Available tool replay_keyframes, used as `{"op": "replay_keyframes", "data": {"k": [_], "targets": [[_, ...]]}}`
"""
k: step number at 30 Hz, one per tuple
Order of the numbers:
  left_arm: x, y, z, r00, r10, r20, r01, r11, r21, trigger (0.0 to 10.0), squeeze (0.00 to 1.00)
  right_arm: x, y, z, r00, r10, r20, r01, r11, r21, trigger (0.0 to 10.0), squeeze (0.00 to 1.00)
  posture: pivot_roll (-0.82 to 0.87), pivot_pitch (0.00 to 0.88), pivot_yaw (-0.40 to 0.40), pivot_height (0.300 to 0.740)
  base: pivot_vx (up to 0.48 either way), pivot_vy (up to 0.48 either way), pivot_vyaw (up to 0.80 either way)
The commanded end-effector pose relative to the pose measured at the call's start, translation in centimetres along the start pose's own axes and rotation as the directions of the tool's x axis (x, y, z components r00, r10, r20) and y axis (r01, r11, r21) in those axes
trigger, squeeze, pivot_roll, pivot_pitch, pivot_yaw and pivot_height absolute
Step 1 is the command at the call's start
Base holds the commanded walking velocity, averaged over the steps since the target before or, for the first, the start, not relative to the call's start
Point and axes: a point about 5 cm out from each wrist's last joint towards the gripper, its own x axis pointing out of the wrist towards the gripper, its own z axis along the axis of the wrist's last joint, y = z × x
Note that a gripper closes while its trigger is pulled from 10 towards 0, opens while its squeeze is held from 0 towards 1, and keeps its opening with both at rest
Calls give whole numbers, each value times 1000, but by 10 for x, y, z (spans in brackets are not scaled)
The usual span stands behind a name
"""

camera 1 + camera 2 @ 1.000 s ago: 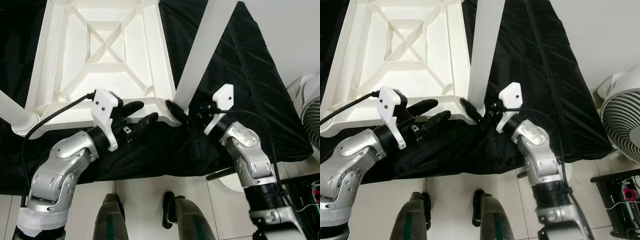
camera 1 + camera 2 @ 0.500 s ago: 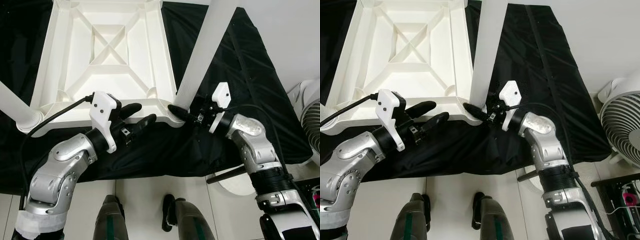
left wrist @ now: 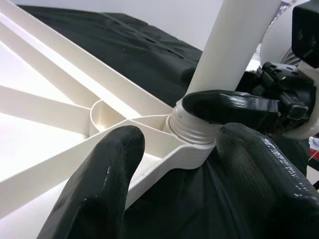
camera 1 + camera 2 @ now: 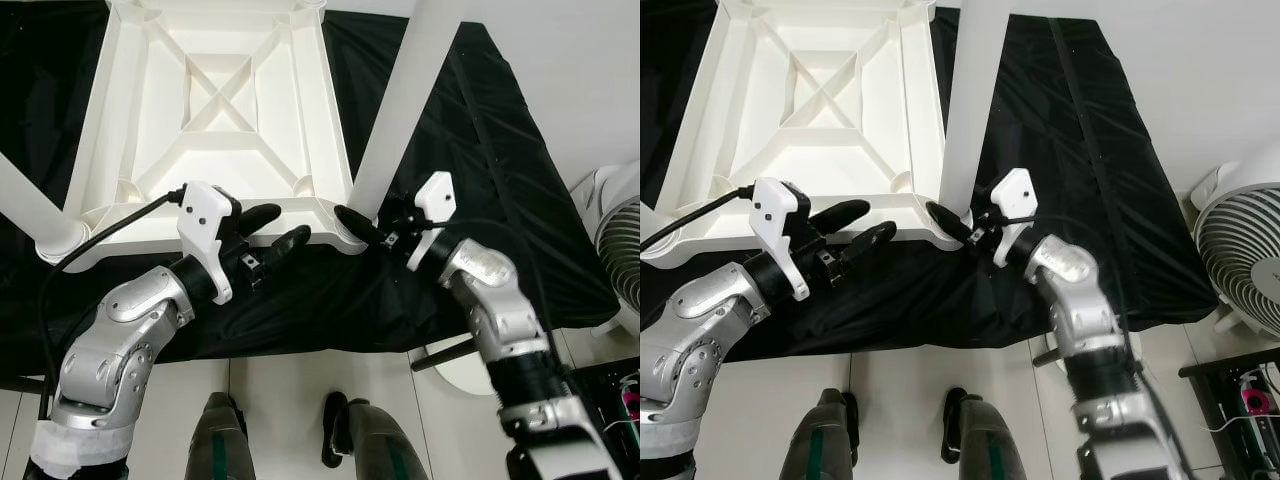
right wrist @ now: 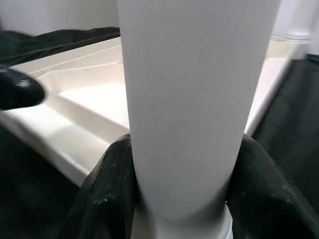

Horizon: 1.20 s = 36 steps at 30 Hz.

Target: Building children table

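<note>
The black cloth sheet point(image 4: 520, 200) is lying spread over a table on the pale tiled floor point(image 4: 290, 400), and the white plastic children's tabletop point(image 4: 215, 120) is resting on it upside down, ribbed underside facing up, presumably so that its corner sockets are reachable for fitting legs. A long white plastic tube leg point(image 4: 405, 100) is standing in the near right corner socket point(image 3: 192, 137), its threaded end visible at the collar, so it looks partly screwed in rather than fully seated. Another white leg point(image 4: 35, 225) is sticking out at the near left corner.

The right gripper point(image 4: 372, 228) is clenching the base of the standing leg just above the socket, one black finger on each side of the tube, a hold that suits turning it. The left gripper point(image 4: 278, 230) is hovering above the tabletop's near rim beside that corner, fingers spread and holding nothing.

The near edge of the tabletop is lying close to the cloth's front edge, so little room is left toward the robot. To the right, the cloth is offering open space, while a white round electric fan point(image 4: 1245, 250) is standing on the floor beyond it, well apart from the leg.
</note>
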Motion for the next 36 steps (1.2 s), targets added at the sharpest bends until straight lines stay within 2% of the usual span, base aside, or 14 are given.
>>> {"op": "replay_keyframes", "data": {"k": [1, 5, 9, 14, 15, 17, 18, 19, 24, 25, 26, 33, 34, 36], "targets": [[1, 0, -3, 1000, -4, -5, 4, 1000, 4, 10000, 0, -5, -7, -1, 994, -107, -15, 107, 994, 7, 0, 0, 80, 167, -56, 740, 0, 0, 0], [2, 1, -2, 1000, -3, -5, 3, 1000, 5, 10000, 0, -4, -3, 0, 980, -197, -16, 197, 980, 28, 0, 0, 78, 167, -55, 740, 0, 0, 0], [1, 0, -3, 1000, -2, -3, 2, 1000, 5, 10000, 0, 1, 12, 2, 916, -400, -33, 401, 916, 10, 0, 0, 76, 169, -55, 740, 0, 0, 0], [1, 0, -3, 1000, -1, -2, 1, 1000, 3, 10000, 0, 4, 16, 4, 898, -439, -30, 439, 898, 18, 0, 0, 75, 170, -55, 740, 0, 0, 0], [1, 1, -3, 1000, 2, -1, -2, 1000, 4, 10000, 0, 8, 21, 5, 866, -498, -46, 499, 866, 26, 0, 0, 75, 170, -55, 740, 0, 0, 0], [1, 1, -3, 1000, 2, -1, -2, 1000, 6, 10000, 0, 9, 23, 5, 854, -517, -56, 519, 854, 30, 0, 0, 75, 170, -55, 740, 0, 0, 0], [1, 1, -3, 1000, 4, 0, -4, 1000, 6, 10000, 0, 11, 24, 6, 858, -512, -52, 514, 857, 46, 3176, 0, 75, 170, -55, 740, 0, 0, 0], [1, 2, -2, 1000, 6, 0, -6, 1000, 7, 10000, 0, 12, 24, 8, 866, -498, -41, 499, 864, 59, 10000, 0, 75, 170, -55, 740, 0, 0, 0], [1, 3, -2, 1000, 8, 0, -8, 1000, 7, 10000, 0, 13, 23, 9, 875, -483, -33, 484, 872, 69, 10000, 0, 75, 170, -55, 740, 0, 0, 0], [1, 3, -2, 1000, 10, 1, -10, 1000, 7, 10000, 0, 12, 20, 11, 892, -451, -13, 451, 890, 68, 10000, 761, 79, 175, -55, 740, 0, 0, 0], [1, 3, -2, 1000, 11, 1, -11, 1000, 7, 10000, 0, 10, 13, 13, 912, -410, 6, 409, 910, 68, 10000, 1000, 77, 177, -54, 740, 0, 0, 0], [0, 5, -1, 1000, 15, 2, -15, 1000, 7, 10000, 0, 6, -3, 17, 964, -265, 31, 263, 963, 55, 10000, 1000, 75, 180, -52, 740, 0, 0, 0], [1, 5, -1, 1000, 16, 2, -16, 1000, 7, 10000, 0, 6, -4, 18, 974, -224, 35, 222, 974, 55, 10000, 0, 75, 182, -53, 740, 0, 0, 0], [0, 5, -1, 1000, 17, 2, -17, 1000, 7, 10000, 0, 5, -4, 19, 989, -144, 42, 142, 989, 51, 10000, 0, 75, 185, -51, 740, 0, 0, 0]]}}
